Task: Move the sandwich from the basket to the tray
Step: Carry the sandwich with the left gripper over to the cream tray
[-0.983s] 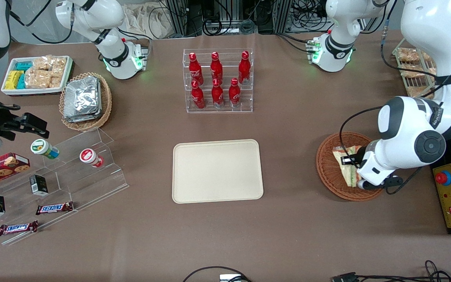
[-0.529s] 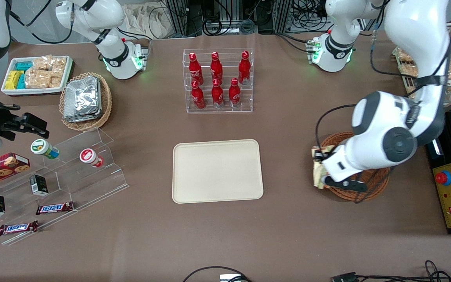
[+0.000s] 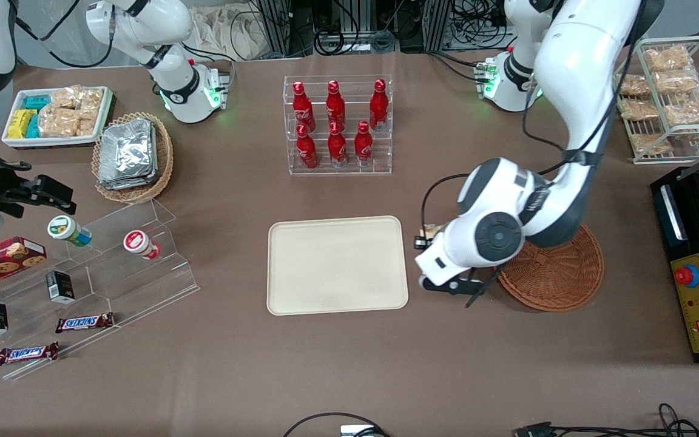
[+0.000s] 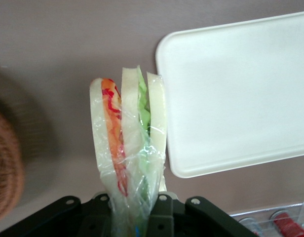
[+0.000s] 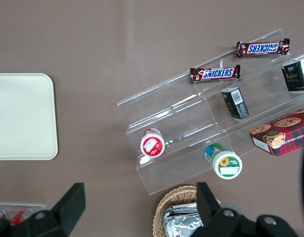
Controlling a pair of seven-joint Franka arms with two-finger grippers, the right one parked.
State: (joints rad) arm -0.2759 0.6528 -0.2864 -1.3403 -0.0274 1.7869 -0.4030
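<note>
Hand (image 4: 130, 207) pinches the wrapped sandwich (image 4: 128, 148) at one end, the wedge jutting straight out from the fingers, its long axis along the hand's reach. Both hover above bare counter (image 3: 446, 352), between the basket (image 3: 559, 273) and the tray (image 3: 336, 264), clear of the wicker. The tray's rounded corner lies just beside the sandwich's tip, so a short sideways carry should bring it over the cream surface.

White left arm (image 3: 574, 79), grey joint caps, black end effector (image 4: 130, 217).
</note>
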